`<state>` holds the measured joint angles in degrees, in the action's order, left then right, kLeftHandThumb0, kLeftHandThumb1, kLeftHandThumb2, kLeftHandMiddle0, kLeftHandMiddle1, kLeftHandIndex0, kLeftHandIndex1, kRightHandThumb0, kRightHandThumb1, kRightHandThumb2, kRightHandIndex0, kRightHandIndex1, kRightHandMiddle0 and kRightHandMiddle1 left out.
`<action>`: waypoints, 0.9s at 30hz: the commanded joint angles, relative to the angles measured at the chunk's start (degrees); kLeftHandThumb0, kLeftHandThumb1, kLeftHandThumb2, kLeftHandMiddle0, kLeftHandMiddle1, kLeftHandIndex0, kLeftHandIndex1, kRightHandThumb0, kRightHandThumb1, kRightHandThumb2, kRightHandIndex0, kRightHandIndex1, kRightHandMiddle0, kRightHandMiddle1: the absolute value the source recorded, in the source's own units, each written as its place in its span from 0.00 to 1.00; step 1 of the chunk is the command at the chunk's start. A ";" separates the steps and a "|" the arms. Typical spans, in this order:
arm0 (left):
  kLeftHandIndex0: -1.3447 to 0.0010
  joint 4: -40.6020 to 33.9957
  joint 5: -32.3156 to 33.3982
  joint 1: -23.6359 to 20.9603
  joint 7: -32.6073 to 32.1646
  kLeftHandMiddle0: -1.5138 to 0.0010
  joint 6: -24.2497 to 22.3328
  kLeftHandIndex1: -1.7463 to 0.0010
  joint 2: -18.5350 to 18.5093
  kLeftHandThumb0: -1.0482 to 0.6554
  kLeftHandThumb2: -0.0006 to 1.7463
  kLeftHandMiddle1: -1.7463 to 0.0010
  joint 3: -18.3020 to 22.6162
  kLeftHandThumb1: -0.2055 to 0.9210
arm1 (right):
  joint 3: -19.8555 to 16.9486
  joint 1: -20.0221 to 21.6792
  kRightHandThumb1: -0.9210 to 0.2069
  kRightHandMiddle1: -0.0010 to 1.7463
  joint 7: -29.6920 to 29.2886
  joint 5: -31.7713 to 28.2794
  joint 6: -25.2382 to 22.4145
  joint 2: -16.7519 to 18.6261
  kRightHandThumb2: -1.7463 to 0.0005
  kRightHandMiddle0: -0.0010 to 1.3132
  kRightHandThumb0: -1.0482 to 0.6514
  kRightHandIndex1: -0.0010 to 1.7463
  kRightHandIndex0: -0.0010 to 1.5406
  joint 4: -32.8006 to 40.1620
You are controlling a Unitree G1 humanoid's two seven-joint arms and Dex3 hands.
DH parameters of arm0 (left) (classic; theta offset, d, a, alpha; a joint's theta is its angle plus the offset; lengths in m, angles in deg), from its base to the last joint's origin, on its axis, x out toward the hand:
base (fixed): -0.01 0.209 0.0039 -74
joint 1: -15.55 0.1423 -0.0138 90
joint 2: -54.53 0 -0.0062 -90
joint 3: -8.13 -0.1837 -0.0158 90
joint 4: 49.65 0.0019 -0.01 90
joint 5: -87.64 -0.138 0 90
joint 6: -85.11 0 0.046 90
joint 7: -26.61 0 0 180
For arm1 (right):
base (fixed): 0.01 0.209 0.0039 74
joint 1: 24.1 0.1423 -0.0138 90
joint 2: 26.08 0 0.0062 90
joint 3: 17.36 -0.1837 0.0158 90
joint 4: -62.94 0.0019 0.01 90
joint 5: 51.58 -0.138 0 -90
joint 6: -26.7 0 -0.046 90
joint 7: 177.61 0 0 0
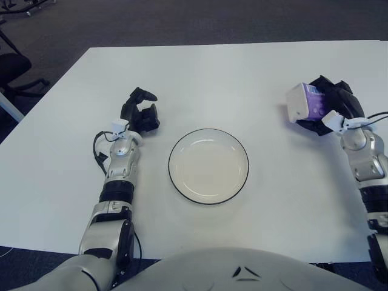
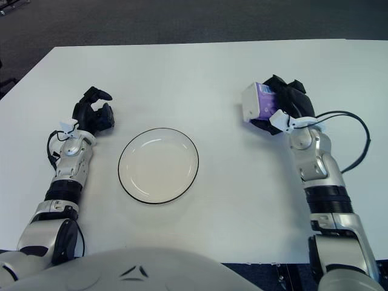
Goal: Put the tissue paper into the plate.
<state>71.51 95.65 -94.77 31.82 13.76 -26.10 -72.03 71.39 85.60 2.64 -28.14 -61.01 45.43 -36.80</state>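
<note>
A white plate with a thin dark rim sits empty on the white table in front of me. My right hand is to the right of the plate, fingers curled around a small white and purple tissue pack, and it also shows in the right eye view. I cannot tell whether the pack is lifted off the table. My left hand shows to the left of the plate, fingers curled and holding nothing.
The white table stretches far back and to both sides. A dark carpeted floor lies beyond its far edge. A black office chair stands off the table's left corner.
</note>
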 commanded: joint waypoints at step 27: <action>0.61 2.54 -0.52 8.99 -0.99 0.16 0.88 0.00 5.12 0.36 0.67 0.00 -2.12 0.57 | -0.36 7.29 0.68 1.00 14.01 -25.69 -20.79 18.04 0.13 0.76 0.93 1.00 0.48 21.41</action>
<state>69.70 95.60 -94.85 31.82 13.87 -25.30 -73.26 70.73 90.91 15.01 -50.00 -78.64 61.62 -18.86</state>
